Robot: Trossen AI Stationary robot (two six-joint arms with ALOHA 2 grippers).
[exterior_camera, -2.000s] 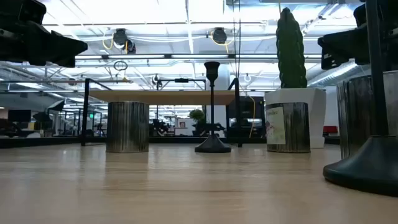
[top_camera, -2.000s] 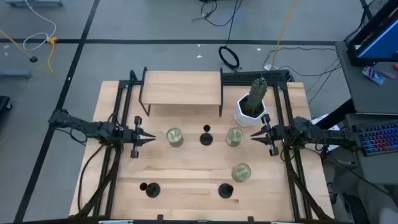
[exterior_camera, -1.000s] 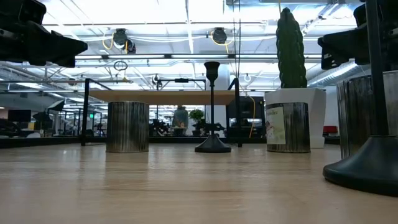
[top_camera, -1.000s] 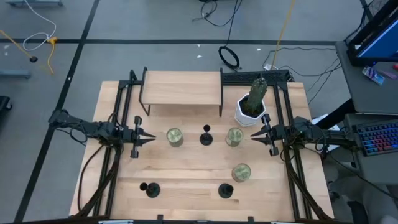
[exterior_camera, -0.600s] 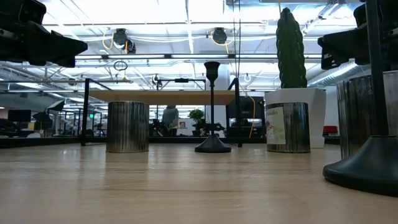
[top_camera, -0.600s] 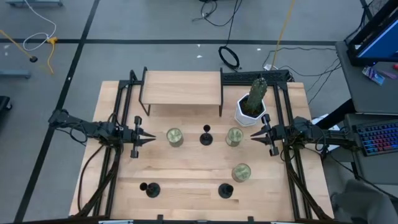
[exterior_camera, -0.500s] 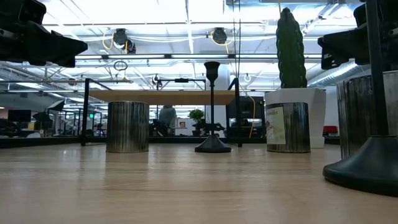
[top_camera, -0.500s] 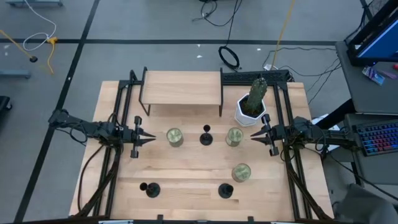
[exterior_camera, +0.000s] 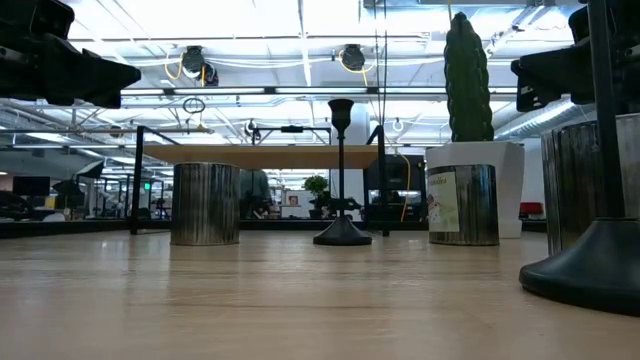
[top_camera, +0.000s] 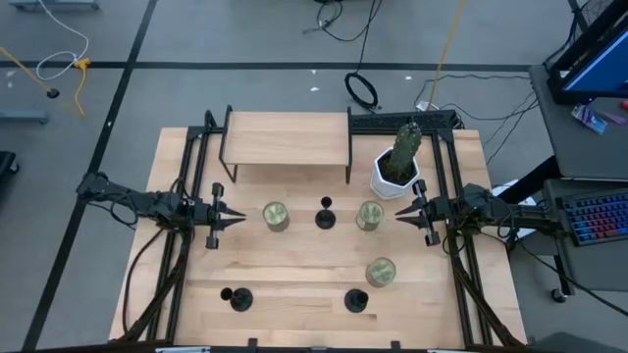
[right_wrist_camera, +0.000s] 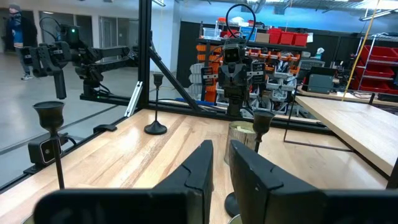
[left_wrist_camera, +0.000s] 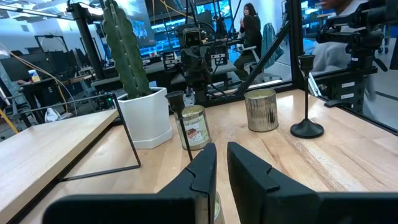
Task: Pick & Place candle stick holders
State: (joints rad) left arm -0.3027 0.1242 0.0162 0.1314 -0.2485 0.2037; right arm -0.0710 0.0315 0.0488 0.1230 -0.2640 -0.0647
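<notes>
No writing can be read: the right jar [left_wrist_camera: 194, 126] carries a red-and-white label, too small to make out.

Nearest the front table edge stand two candle stick holders, the front-left holder [top_camera: 235, 297] and the front-right holder [top_camera: 356, 300], well apart, each upright on its round base with its stem rising straight up. Just behind the front-right holder sits a greenish-gold jar [top_camera: 381, 272].

Farther back, a row runs across the table's middle: the left jar [top_camera: 276, 216], the centre holder [top_camera: 326, 214] and the right jar [top_camera: 369, 215]. The centre holder is also upright, stem vertical and cup on top, between the two jars and apart from both.

The left gripper [top_camera: 234, 218] hangs at the left end of that row, pointing at the left jar, its fingers almost together with a narrow gap, grasping nothing. The right gripper [top_camera: 403, 214] hangs at the right end, just beside the right jar, its fingers likewise nearly closed and empty. The two jars stand between each gripper and the centre holder.

Behind the right jar is a white pot with a green cactus [top_camera: 396, 169]. At the back, a wooden shelf [top_camera: 287, 138] on thin black legs stands to the left of the pot.
</notes>
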